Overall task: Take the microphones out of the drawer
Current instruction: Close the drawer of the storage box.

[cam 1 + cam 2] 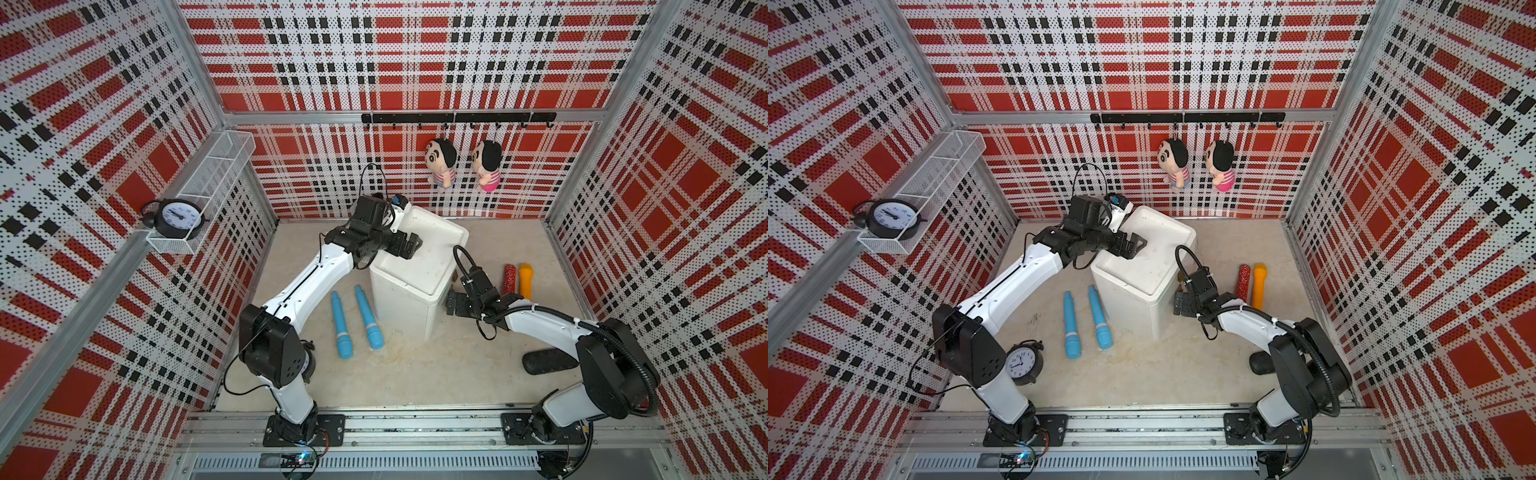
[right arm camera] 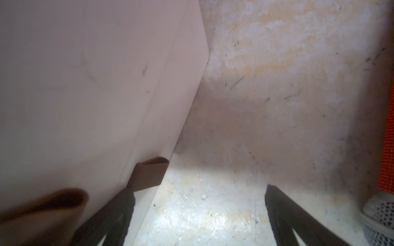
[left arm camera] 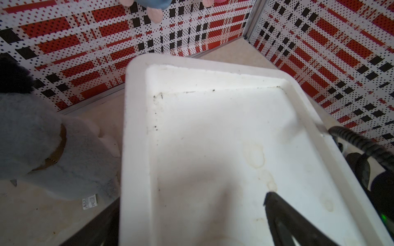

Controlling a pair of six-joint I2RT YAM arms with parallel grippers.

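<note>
Both grippers wide open at the white drawer unit [image 1: 419, 270], nothing held
Left gripper [image 1: 409, 248] hangs over the unit's top at its left rim; right gripper [image 1: 450, 304] sits low by the front face, one finger [image 2: 115, 213] close against it just beside a brown pull tab [image 2: 149, 173]. We can't see inside the drawers, so the microphone is hidden. On the table [image 1: 415, 374]: two blue mics [image 1: 343, 328] left of the unit, red mic [image 1: 510, 279] and orange mic [image 1: 525, 280] right of it, bare surface between front face and red mic
</note>
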